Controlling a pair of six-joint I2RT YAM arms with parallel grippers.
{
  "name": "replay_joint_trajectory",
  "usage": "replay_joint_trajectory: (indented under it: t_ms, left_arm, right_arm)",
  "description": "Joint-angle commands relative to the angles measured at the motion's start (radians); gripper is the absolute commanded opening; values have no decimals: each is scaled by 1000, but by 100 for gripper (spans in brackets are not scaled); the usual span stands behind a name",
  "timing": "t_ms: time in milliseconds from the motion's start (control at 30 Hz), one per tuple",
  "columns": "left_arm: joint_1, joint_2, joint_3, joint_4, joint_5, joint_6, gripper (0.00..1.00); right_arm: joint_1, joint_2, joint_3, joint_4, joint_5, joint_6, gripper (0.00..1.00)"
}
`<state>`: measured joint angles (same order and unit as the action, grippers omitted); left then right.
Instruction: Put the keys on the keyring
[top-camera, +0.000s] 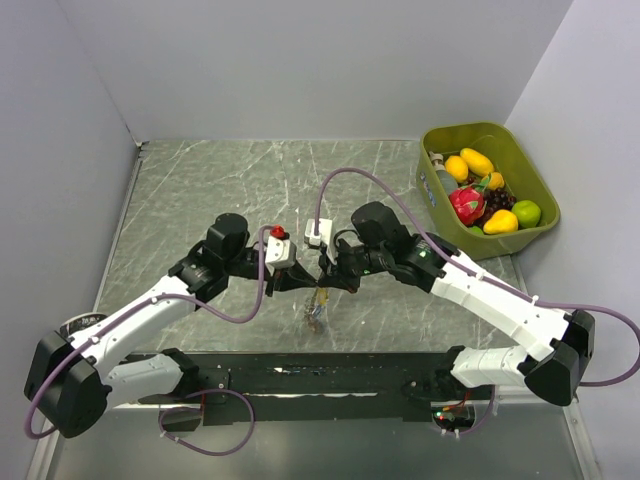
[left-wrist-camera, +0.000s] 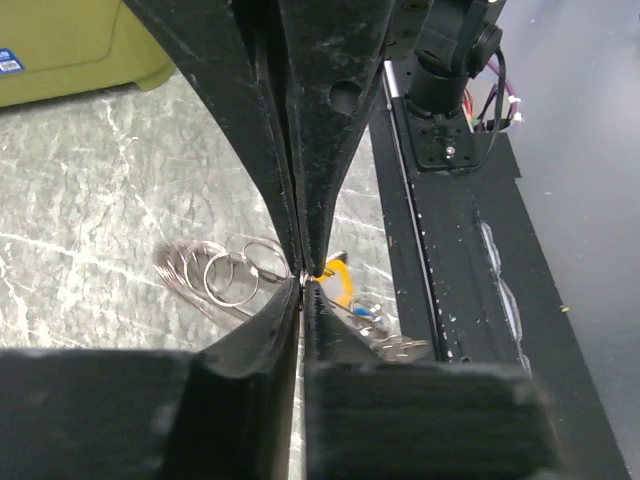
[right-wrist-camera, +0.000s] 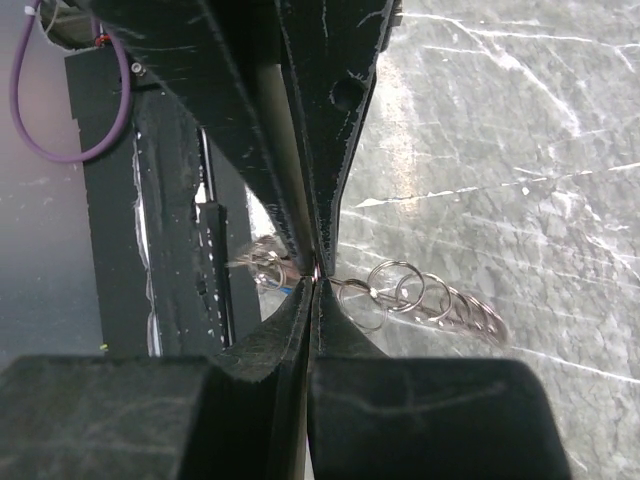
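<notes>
Both arms meet tip to tip mid-table, well left of green fruit bin (top-camera: 500, 244).
Left gripper (left-wrist-camera: 303, 288): clenched, fingers pressed almost flat together, nipping thin wire of keyring (right-wrist-camera: 395, 285).
Right gripper (right-wrist-camera: 314, 285): clamped tight on same wire, coming from bin side.
Keyring pinned between the two claws, small loops strung along it to one side of pinch.
Keys (top-camera: 318, 312): bunched just below pinch, farther from bin than either claw; one yellow head, one blue.
Bunch hangs clear of marble tabletop (top-camera: 210, 180).
</notes>
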<state>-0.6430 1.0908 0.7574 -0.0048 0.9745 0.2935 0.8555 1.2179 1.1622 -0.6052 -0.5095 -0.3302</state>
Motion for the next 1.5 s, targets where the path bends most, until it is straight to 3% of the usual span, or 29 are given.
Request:
replay_joint_trajectory:
  t_ms: [0,267,300,333,433,600,800,900,1133,1467]
  left_arm:
    - [-7,6,46,29,15,-7,4]
    - [-9,1,34,64,35,-19,1]
    - [-9,-9,28,80,32,-36,1]
    - [-9,-15,22,94,29,-43,1]
    - [-9,-28,5,144,17,-71,1]
    - [-9,-63,-36,262,-6,-137,1]
    - [-7,-155,-131,515,-43,-237,1]
    - [-7,-206,-185,622,-66,-277,1]
    - [-7,-198,-196,692,-14,-349,1]
    - [-7,-181,-184,695,-2,-360,1]
  right_arm:
    - [10,-26,5,78,-20,8,0]
    - [13,-61,-41,165,38,55,2]
    - [13,-69,-47,177,46,65,8]
    - [13,-80,-56,194,46,85,24]
    - [11,-126,-99,261,65,126,45]
    - [5,-236,-196,392,97,177,60]
    - [-55,-343,-292,491,-38,168,59]
    - [-105,-389,-323,525,-165,183,55]
    - [-124,-370,-291,539,-334,197,50]
    - [-108,-325,-308,616,-313,261,46]
